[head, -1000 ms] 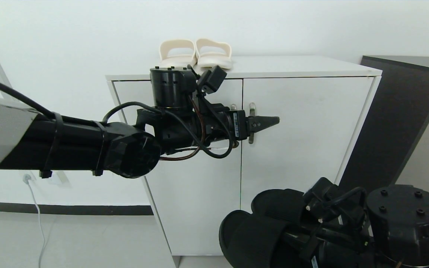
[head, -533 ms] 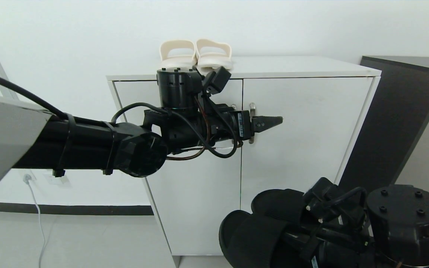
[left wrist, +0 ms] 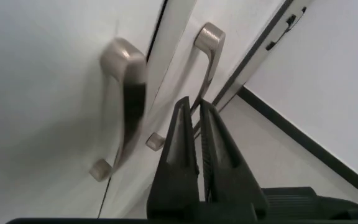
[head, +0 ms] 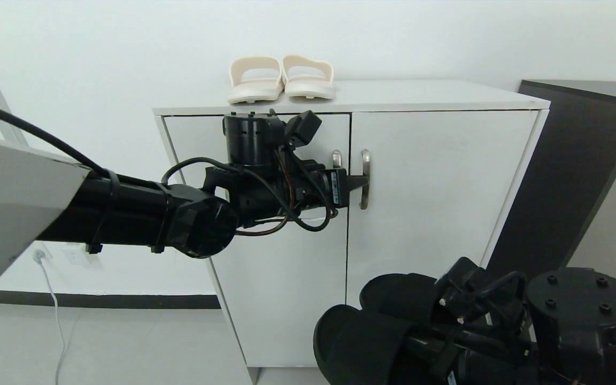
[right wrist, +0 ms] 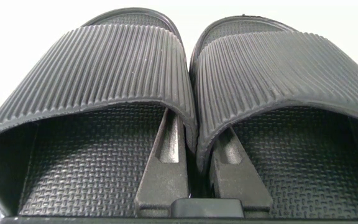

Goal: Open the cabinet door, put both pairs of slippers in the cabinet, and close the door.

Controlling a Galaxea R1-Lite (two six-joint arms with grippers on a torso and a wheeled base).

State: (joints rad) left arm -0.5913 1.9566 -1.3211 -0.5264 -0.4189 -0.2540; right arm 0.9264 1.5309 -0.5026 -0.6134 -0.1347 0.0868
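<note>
We count 1 white two-door wooden cabinet (head: 420,95) w/ 2 flat white doors (head: 436,214) and 2 brushed-metal bar handles (head: 364,179). Slippers: 2 prs, 4 total, i.e. 2 cream open-toe foam slippers (head: 254,80) + 2 black ribbed rubber slippers (right wrist: 104,74). Also 1 dark grey side cabinet (head: 580,160).

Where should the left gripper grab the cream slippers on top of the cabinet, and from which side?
Pinch the adjoining inner walls of the cream slippers, one finger under each strap, coming from the front of the cabinet. They sit close side by side, strap openings facing the robot. The right gripper holds the black slippers this way.
</note>
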